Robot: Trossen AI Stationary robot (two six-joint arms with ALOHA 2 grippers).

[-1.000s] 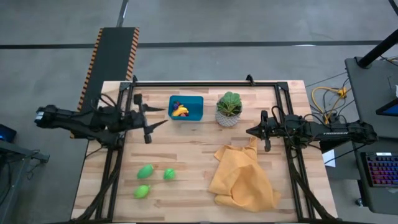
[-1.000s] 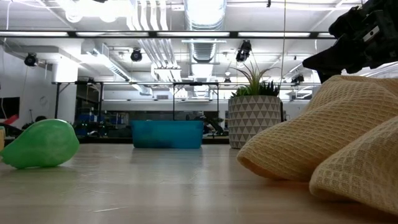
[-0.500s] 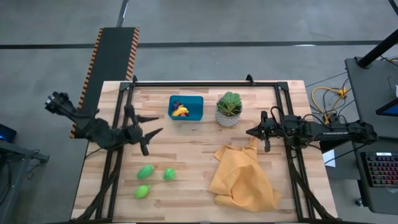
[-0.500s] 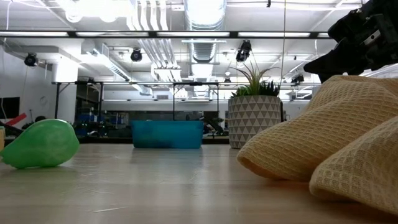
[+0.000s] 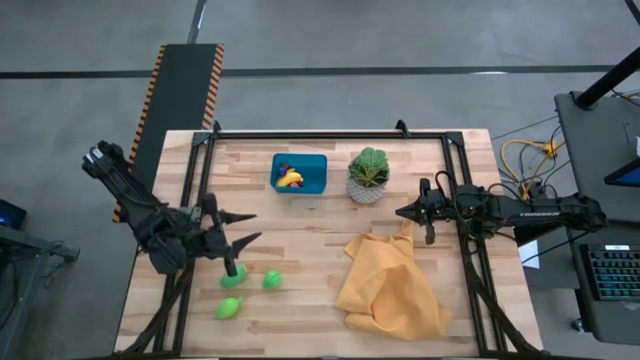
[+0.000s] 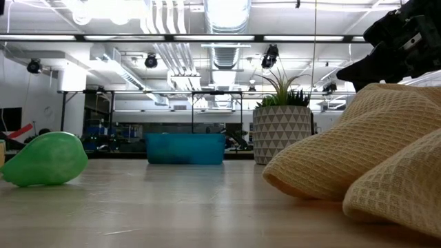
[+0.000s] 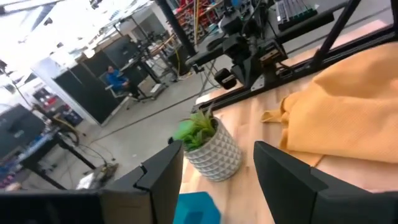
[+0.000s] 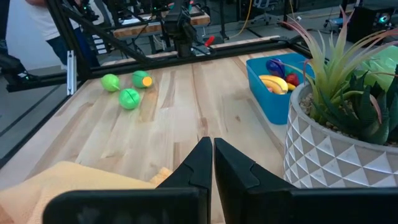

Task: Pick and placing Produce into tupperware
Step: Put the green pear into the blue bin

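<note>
The teal tupperware (image 5: 299, 174) stands at the table's far middle and holds a yellow banana (image 5: 290, 180) with tiny red and purple pieces (image 8: 281, 67). Three green pieces lie near the front left: one (image 5: 272, 281), one (image 5: 229, 308), and one (image 5: 236, 279) partly under my left arm. My left gripper (image 5: 257, 226) hovers open just beyond them, with nothing between its fingers (image 7: 161, 180). My right gripper (image 5: 400, 211) is shut and empty at the right, above the yellow cloth's far edge.
A leafy plant in a white patterned pot (image 5: 368, 176) stands right of the tupperware. A crumpled yellow cloth (image 5: 390, 285) covers the front right. A black frame (image 5: 330, 134) runs around the table. Bare wood lies between the green pieces and the cloth.
My left gripper has swung from beside the tupperware toward the table's near edge and now hangs by the green pieces. Its arm has turned so the fingers point toward the right. The fingers stay equally far apart. The produce has kept its place.
</note>
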